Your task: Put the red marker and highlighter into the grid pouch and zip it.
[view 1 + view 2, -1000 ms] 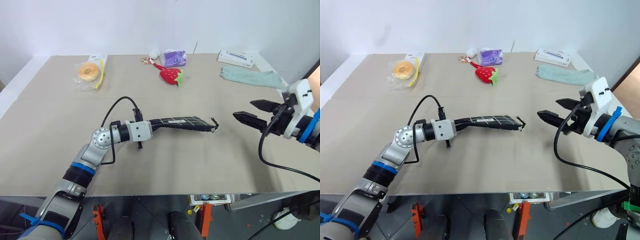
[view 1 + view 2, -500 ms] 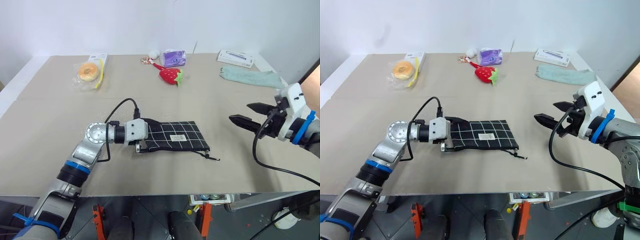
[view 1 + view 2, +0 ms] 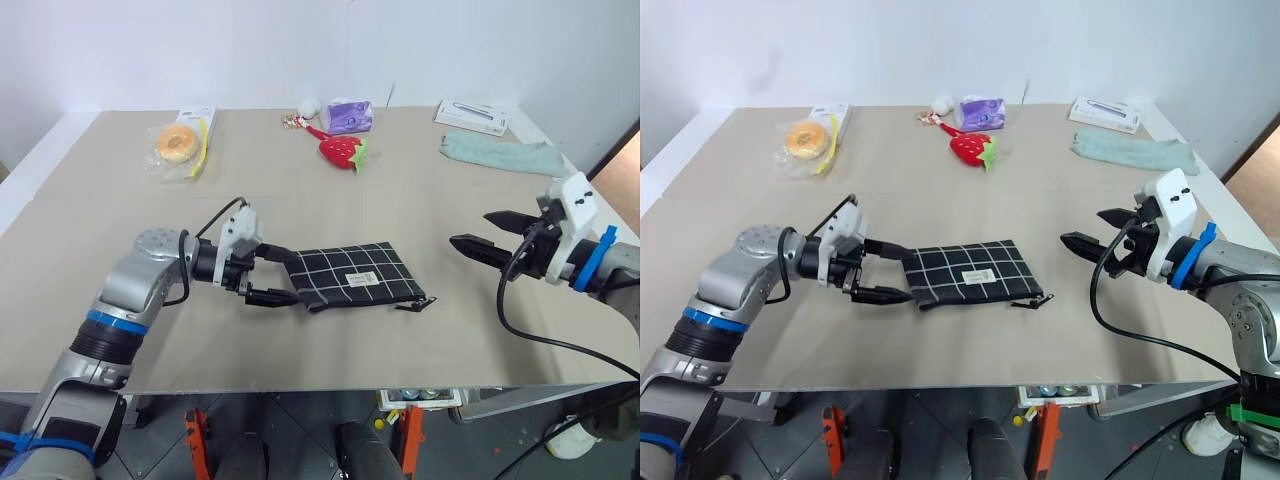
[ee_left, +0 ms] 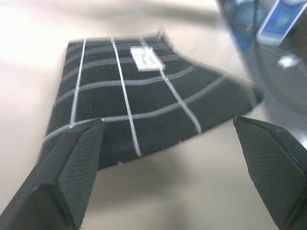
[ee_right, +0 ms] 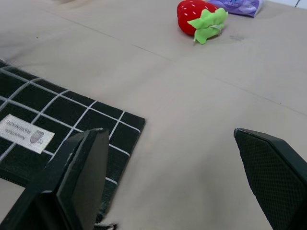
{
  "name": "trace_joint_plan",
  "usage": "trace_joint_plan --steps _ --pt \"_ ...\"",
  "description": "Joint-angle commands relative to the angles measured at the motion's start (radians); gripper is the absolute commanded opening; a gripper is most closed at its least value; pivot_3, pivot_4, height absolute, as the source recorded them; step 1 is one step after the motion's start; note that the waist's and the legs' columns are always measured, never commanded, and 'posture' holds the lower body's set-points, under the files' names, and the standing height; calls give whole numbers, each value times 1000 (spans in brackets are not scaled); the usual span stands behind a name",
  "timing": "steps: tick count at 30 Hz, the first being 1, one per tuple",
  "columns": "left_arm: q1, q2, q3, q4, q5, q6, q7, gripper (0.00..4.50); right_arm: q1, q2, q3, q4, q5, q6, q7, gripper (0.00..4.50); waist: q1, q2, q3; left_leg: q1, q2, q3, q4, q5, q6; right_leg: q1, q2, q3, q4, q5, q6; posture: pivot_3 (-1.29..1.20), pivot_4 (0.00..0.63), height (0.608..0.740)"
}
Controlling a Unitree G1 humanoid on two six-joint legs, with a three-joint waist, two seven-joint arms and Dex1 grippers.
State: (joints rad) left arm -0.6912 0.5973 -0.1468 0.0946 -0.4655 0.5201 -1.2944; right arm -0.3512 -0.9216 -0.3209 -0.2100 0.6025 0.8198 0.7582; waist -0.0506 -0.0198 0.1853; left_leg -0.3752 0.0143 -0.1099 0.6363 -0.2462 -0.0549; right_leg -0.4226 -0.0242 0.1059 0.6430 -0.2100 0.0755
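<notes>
One grid pouch (image 3: pixel 350 277) is lying on the table (image 3: pixel 420 200); the right wrist view is adding a strawberry (image 5: pixel 197 19); both grippers' fingers (image 3: pixel 268 275) (image 3: pixel 478 235) are gaping apart beside the pouch.

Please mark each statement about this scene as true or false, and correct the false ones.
1. The grid pouch lies flat on the table. True.
2. The left gripper is shut on the pouch. False: its jaws stand open at the pouch's end.
3. The right gripper is open and holds nothing. True.
4. The strawberry toy lies on the pouch. False: it lies apart, near the table's far edge.
5. The green cloth covers the pouch. False: it lies at the far right.
</notes>
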Motion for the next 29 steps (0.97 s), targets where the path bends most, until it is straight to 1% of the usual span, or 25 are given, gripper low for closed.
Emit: trace_joint_plan --steps 1,3,6,10,12,14,21,24,29 --pt "-36 -4 105 -16 -94 96 43 4433 -3 -5 -19 -28 0 -11 -5 4500 -1 0 0 0 0 0 0 0 0 0 0 0 0 0 0 0 150 740" --pt "-36 -10 141 -9 -108 120 93 4433 -5 -9 -15 -15 -7 -8 -8 4500 -3 0 0 0 0 0 0 0 0 0 0 0 0 0 0 0 150 740" --pt "-54 -37 203 57 -54 97 263 4433 -15 -17 6 26 -44 -13 -22 4500 0 0 0 0 0 0 0 0 0 0 0 0 0 0 0 0 150 740" --pt "-68 -39 275 163 44 -35 462 4433 -48 -11 34 116 -89 -34 -26 4500 -2 0 0 1 0 0 0 0 0 0 0 0 0 1 0 0 150 740" --pt "-25 -9 294 189 94 -88 515 4433 -72 -8 67 178 -117 -54 -11 4500 -4 0 0 1 0 0 0 0 0 0 0 0 0 1 0 0 150 740" --pt "36 22 308 169 115 -101 529 4433 -99 -5 97 239 -141 -79 9 4500 -10 0 0 1 0 0 -1 0 0 0 0 0 0 1 -1 0 150 740" --pt "218 93 393 0 69 -16 551 4433 -215 13 191 418 -212 -168 87 4500 -17 -1 1 0 0 0 -1 0 0 -1 -1 0 0 0 -1 0 150 740" --pt "250 108 408 -30 70 -2 561 4433 -252 22 215 460 -234 -193 111 4500 -17 -1 1 0 0 0 -1 0 0 -1 -1 -1 0 0 -1 0 150 740" --pt "288 117 420 -92 36 48 548 4433 -277 29 212 490 -251 -215 123 4500 -21 -1 1 0 0 0 -1 0 0 -1 -1 0 0 0 0 0 150 740"
